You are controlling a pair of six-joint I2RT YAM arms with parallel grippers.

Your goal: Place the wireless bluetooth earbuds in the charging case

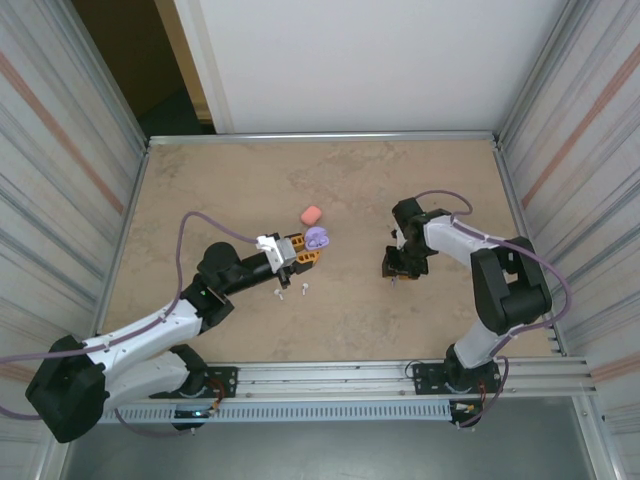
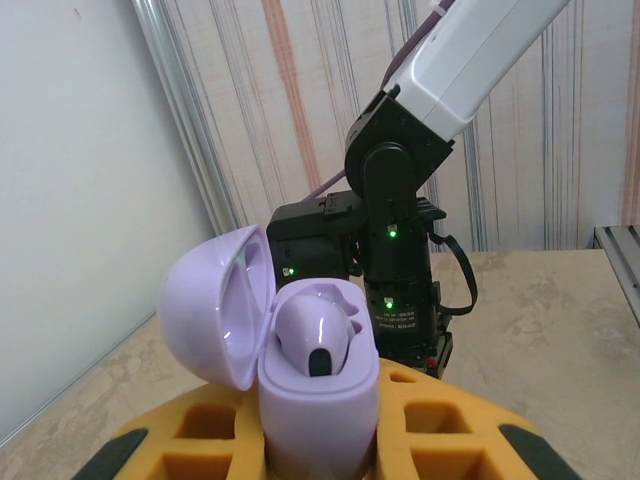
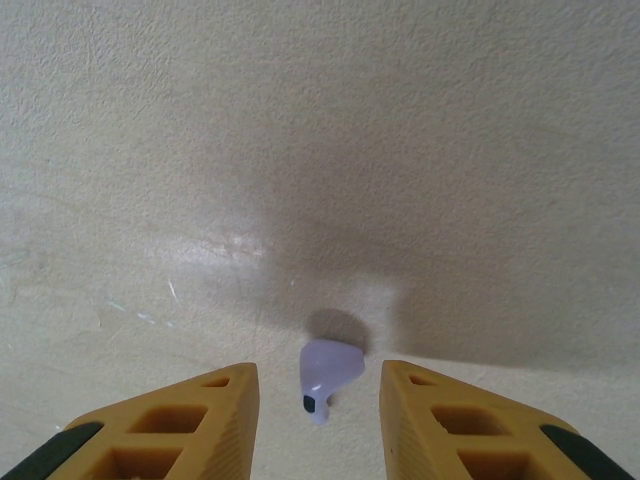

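My left gripper (image 1: 303, 250) is clamped on the open purple case (image 2: 320, 400) with one purple earbud (image 2: 315, 335) seated, my right gripper (image 3: 318, 400) straddles the second purple earbud (image 3: 325, 375) on the table (image 3: 300, 150), jaws apart and not gripping, and what look like white earbuds (image 1: 281, 293) lie loose, so most remains.

Left claw (image 1: 308, 249) grips the purple case (image 1: 318, 237) beside a coral case (image 1: 311, 214).

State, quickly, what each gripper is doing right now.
Left gripper: shut on the open lilac plastic charging case.
Right gripper: open, straddling a small lilac stemmed earbud.
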